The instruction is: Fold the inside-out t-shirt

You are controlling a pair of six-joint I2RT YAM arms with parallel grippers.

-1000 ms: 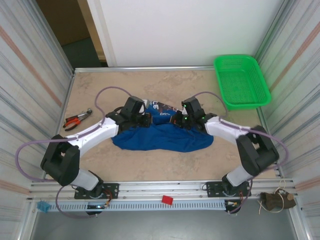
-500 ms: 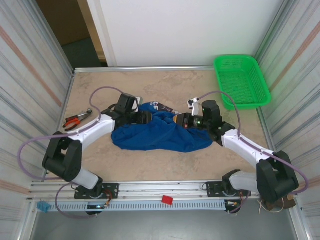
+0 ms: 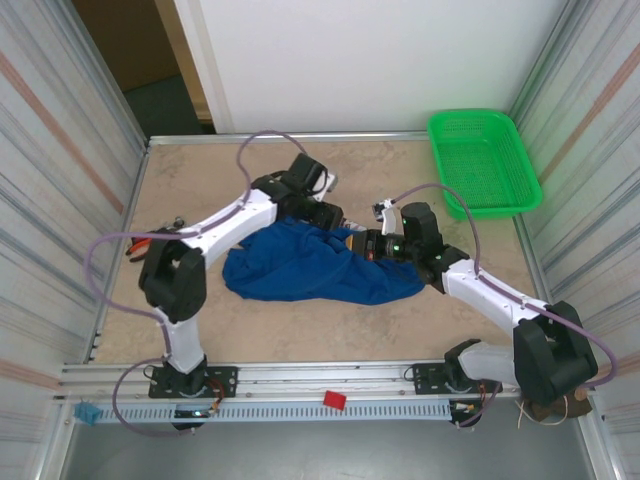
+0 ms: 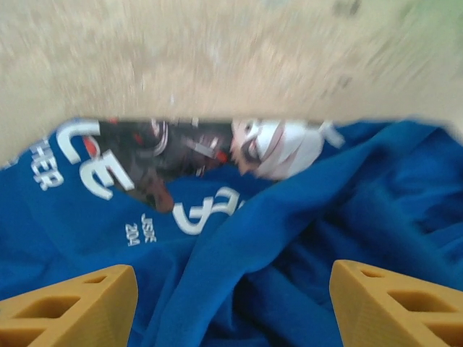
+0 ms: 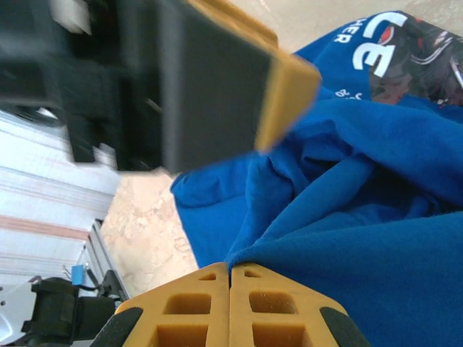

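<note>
On the table (image 3: pixel 190 180) between the arms, the crumpled t-shirt (image 3: pixel 320 272) looks light, soft and limp, best taken at a hem edge; the right gripper (image 5: pixel 230 269) pinches a fold, while the left gripper (image 4: pixel 231 289) hangs wide and empty over its print.
</note>
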